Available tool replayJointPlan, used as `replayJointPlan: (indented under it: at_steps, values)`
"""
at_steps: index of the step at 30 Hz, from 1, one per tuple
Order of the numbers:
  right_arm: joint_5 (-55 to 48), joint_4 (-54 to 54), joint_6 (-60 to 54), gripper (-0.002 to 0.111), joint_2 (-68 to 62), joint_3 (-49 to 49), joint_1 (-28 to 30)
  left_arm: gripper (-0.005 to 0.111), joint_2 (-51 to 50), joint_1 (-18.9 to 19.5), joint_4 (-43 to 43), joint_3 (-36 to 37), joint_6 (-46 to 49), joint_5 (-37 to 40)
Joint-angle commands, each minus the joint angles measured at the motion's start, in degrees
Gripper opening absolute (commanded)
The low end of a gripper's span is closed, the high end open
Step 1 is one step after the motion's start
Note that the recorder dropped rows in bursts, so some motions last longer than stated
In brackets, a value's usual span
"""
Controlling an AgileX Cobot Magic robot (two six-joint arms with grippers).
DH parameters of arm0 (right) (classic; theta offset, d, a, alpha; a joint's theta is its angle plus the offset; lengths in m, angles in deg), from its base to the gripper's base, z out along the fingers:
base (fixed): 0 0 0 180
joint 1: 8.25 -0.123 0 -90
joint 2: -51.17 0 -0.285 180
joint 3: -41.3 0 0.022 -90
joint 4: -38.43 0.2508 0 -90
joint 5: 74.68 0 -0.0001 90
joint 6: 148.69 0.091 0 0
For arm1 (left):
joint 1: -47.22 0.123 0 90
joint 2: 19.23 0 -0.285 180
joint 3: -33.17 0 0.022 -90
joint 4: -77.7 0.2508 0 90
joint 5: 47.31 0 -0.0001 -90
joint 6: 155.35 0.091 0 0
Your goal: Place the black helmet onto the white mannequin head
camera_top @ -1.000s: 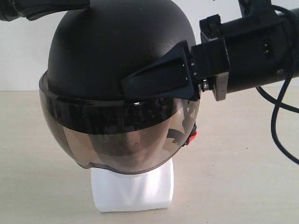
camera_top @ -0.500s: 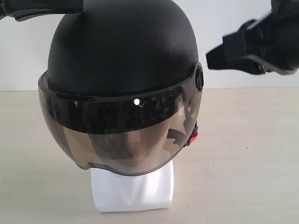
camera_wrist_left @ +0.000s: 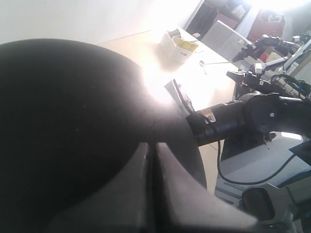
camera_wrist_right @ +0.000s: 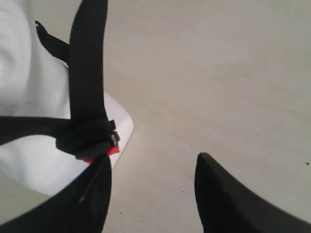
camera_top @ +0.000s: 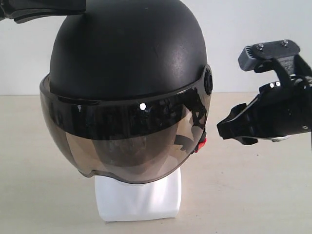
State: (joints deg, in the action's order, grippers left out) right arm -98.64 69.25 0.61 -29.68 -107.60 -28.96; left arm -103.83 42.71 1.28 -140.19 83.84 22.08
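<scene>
Off the visor edge of the black helmet, right pincer released over table; left pincer clenched.

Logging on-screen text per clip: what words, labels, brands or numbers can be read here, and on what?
None readable.
The sticker on the dark arm: too small, blurred.
Print on the small box: blurred.
The black helmet: no marking shows.

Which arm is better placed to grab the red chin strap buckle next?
Right. The right gripper, open, hangs level with the red buckle, just beside it. The left gripper is up by the black helmet's crown.
</scene>
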Motion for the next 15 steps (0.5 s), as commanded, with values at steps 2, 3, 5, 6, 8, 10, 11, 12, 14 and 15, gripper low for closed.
replayJointPlan:
  at_steps: [2,3,5,6,8,10,11,12,14,15]
  values:
    - [-0.56,16.98,-15.87,0.051,-3.31,0.27,0.18,0.004,-0.05,-0.11,1.89,0.54,-0.46,-0.58]
    - [-1.33,19.24,-18.45,0.051,-3.49,0.27,0.18,0.004,-0.05,-0.11,1.89,0.54,-0.46,-0.58]
    - [-1.97,24.34,-23.41,0.051,-3.49,0.27,0.18,0.004,-0.05,-0.11,1.89,0.54,-0.46,-0.58]
    - [-1.97,26.42,-25.11,0.051,-3.49,0.27,0.18,0.004,-0.05,-0.11,2.0,0.54,-0.46,-0.58]
    - [-2.49,28.73,-28.14,0.051,-3.59,0.27,0.18,0.004,-0.05,-0.11,2.12,0.54,-0.46,-0.58]
    - [-3.59,28.79,-28.84,0.051,-3.58,0.27,0.18,0.004,-0.05,-0.11,2.12,0.54,-0.46,-0.58]
    - [-3.28,29.12,-29.26,0.051,-3.58,0.62,0.18,0.004,-0.05,-0.11,2.12,0.54,-0.46,-0.58]
    - [-2.35,30.16,-30.32,0.051,-3.58,0.91,0.18,0.004,-0.05,-0.11,2.12,0.54,-0.46,-0.58]
    - [-0.16,33.27,-33.87,0.051,-3.72,1.67,0.18,0.004,-0.05,-0.11,2.12,0.54,-0.46,-0.58]
    - [0.11,35.35,-36.09,0.051,-4.26,1.63,0.18,0.004,-0.05,-0.11,2.12,0.54,-0.46,-0.58]
